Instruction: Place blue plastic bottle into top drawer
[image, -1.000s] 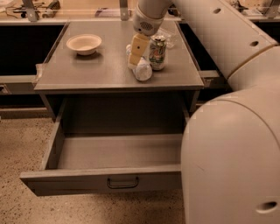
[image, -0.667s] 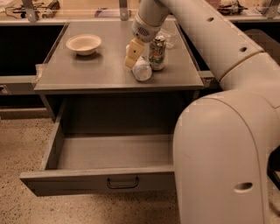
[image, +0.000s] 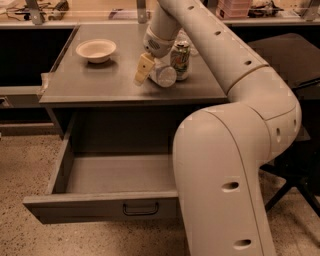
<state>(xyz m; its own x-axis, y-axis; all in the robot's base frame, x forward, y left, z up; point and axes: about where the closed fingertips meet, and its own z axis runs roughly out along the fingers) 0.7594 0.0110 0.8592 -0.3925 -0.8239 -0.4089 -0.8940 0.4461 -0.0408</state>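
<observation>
The blue plastic bottle (image: 164, 76) lies on its side on the grey cabinet top (image: 100, 82), its round pale end facing me, right beside a green-and-white can (image: 180, 59). My gripper (image: 149, 70) is down at the bottle's left side, touching or nearly touching it, with the wrist above hiding the bottle's far part. The top drawer (image: 100, 207) is pulled open below the cabinet top; its grey inside holds nothing and its dark bar handle (image: 140, 209) faces me.
A pale bowl (image: 96, 50) stands on the cabinet top at the left. My own arm (image: 235, 150) fills the right side and covers the drawer's right end. A dark chair (image: 295, 165) stands to the right. Speckled floor lies in front.
The gripper has moved down and a little left beside the bottle. The arm's big link has swung and shows more of the right side.
</observation>
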